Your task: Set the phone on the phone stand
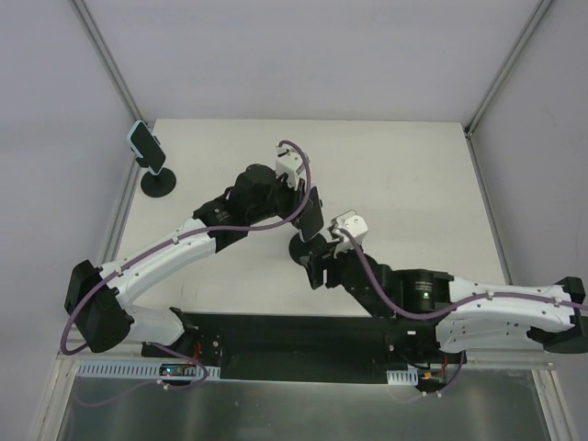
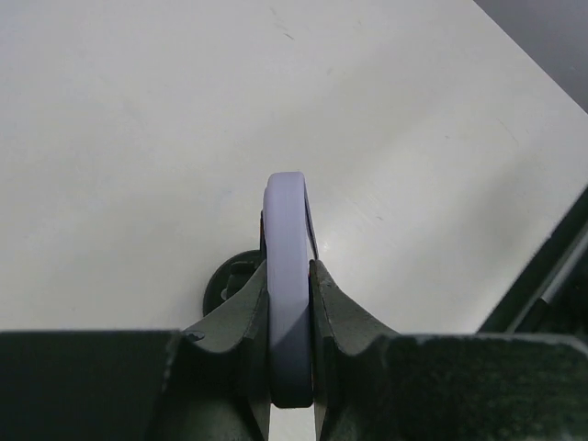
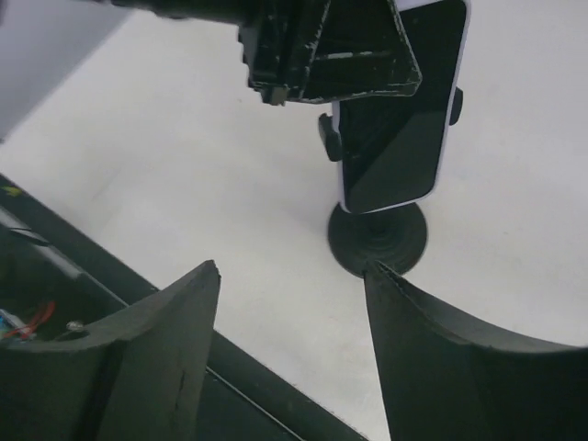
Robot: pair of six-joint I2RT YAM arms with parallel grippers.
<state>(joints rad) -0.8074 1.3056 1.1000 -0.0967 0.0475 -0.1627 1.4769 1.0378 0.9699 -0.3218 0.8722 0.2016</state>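
A phone with a lavender edge and dark screen (image 3: 400, 119) stands upright in the black phone stand (image 3: 377, 241); the stand's side clips sit against both its edges. My left gripper (image 2: 289, 268) is shut on the phone's top edge (image 2: 286, 216), and in the top view the left gripper (image 1: 312, 213) is over the stand (image 1: 301, 250) at mid-table. The stand's round base shows under the left fingers (image 2: 227, 287). My right gripper (image 3: 294, 271) is open and empty, just in front of the stand base.
A second phone in a light blue case (image 1: 146, 147) sits on another black stand (image 1: 158, 184) at the far left of the table. A black rail (image 1: 276, 335) runs along the table's near edge. Grey walls enclose the table on the left and right.
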